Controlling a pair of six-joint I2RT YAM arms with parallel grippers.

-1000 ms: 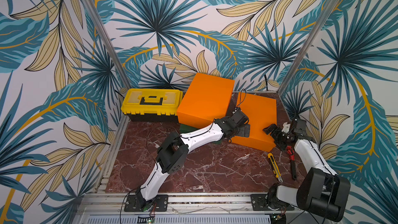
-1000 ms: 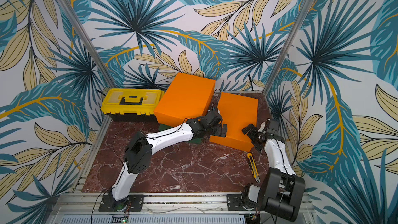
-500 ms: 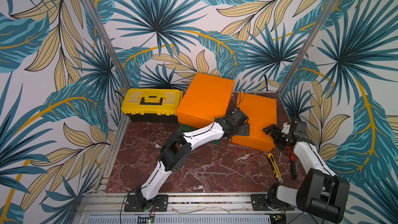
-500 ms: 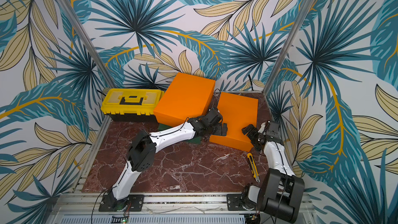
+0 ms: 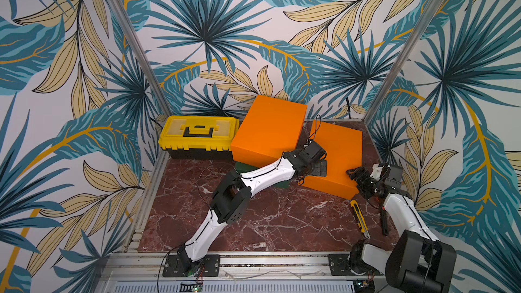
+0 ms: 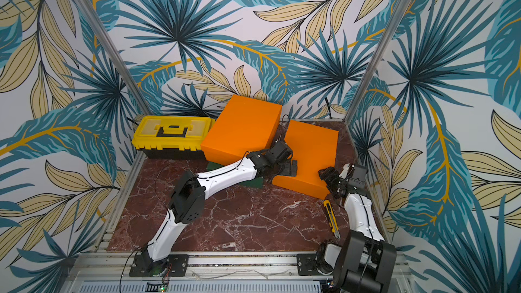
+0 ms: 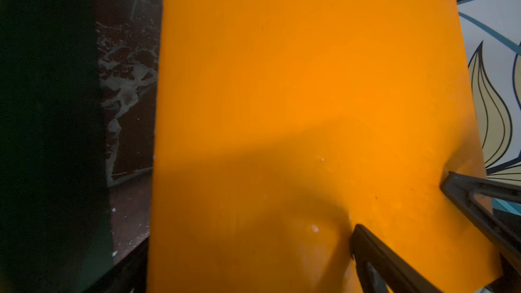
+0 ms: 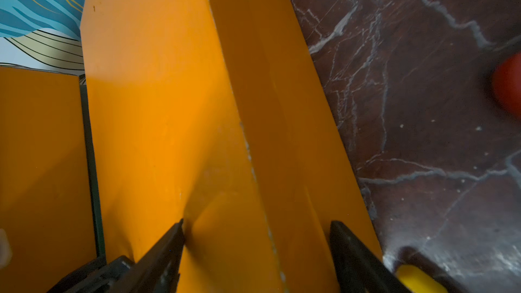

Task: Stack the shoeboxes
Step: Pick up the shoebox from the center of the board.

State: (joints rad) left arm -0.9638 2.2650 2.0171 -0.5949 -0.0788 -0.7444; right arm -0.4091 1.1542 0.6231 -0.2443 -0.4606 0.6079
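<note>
One orange shoebox [image 5: 267,131] tops the green shoebox [image 6: 255,184] beside the toolbox [image 5: 197,133]; the second orange shoebox [image 5: 338,150], farther from the toolbox, awaits stacking. We see the left gripper [image 7: 399,204] spread wide on it; the right gripper [image 8: 258,222] straddles its edge, hold unclear.

the left arm [image 5: 267,174] reaches from its near base toward the far right, elbow raised and forearm low, almost level. the left gripper [image 5: 320,166] at its end points steeply down with its fingers [image 7: 375,252] spread wide. the right arm [image 5: 400,212] leans from the near right corner toward the far side, and the right gripper [image 5: 355,174] points left, fingers [image 8: 166,246] parted.
</note>
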